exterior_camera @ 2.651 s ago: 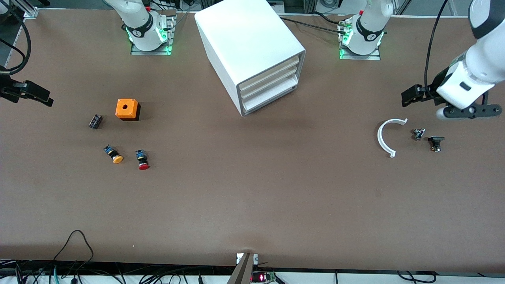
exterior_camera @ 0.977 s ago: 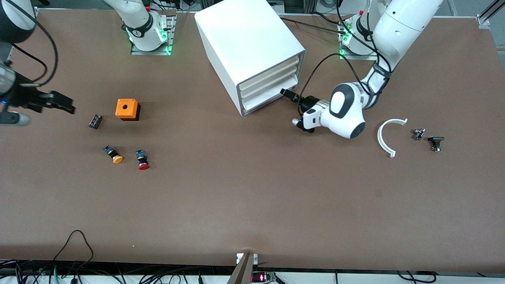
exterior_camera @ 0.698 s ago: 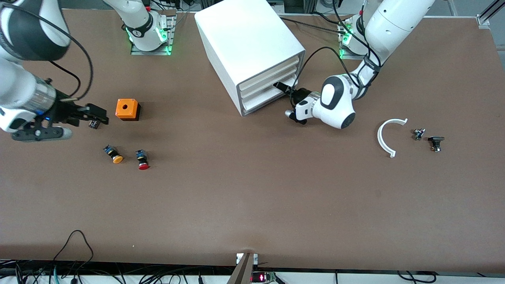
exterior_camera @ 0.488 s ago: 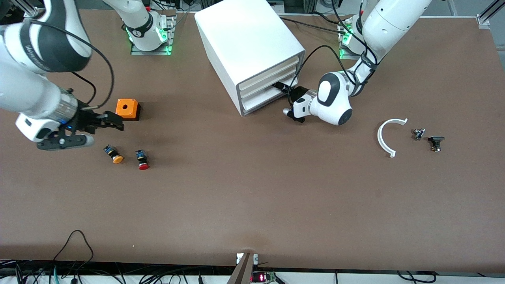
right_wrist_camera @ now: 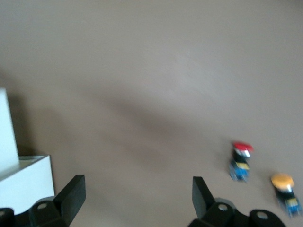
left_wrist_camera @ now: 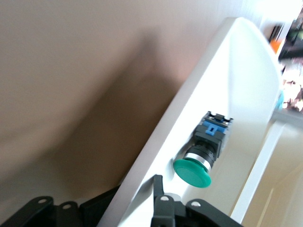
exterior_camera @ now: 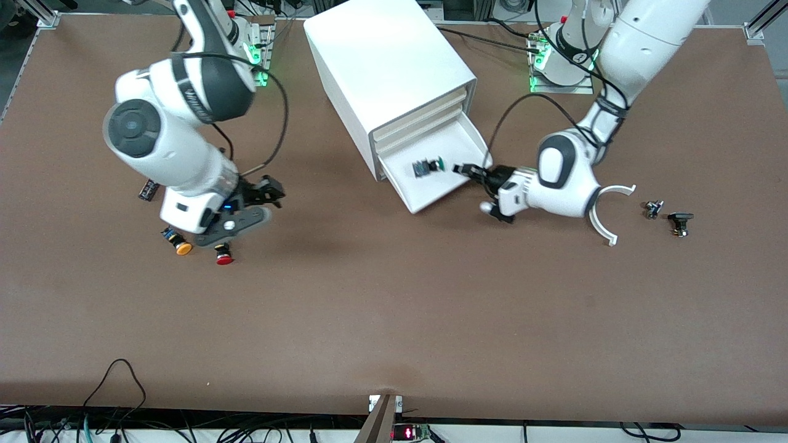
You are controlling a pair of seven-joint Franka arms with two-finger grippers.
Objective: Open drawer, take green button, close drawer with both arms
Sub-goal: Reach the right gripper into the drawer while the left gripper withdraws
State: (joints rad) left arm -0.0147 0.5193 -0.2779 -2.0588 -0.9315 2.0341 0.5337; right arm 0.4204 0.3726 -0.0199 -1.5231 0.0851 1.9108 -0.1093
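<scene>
The lowest drawer [exterior_camera: 434, 187] of the white cabinet [exterior_camera: 388, 67] stands pulled out. The green-capped button [exterior_camera: 426, 167] lies on its side in the drawer; in the left wrist view it [left_wrist_camera: 201, 156] is close to my fingers. My left gripper [exterior_camera: 463, 168] is shut on the drawer's front wall, one finger [left_wrist_camera: 158, 189] inside and the other outside. My right gripper [exterior_camera: 275, 192] is open and empty, over bare table between the loose buttons and the cabinet; its midpoint shows in the right wrist view [right_wrist_camera: 137, 194].
A red-capped button [exterior_camera: 223, 255] and an orange-capped button [exterior_camera: 178, 243] lie on the table below the right arm. A small black part [exterior_camera: 146, 189] lies beside them. A white arc [exterior_camera: 600, 215] and two small parts [exterior_camera: 652, 209] [exterior_camera: 679, 221] lie toward the left arm's end.
My left gripper has pulled the lowest drawer out, and the green button now shows. My right arm has swung from the table's end toward the cabinet and now hides the orange box.
</scene>
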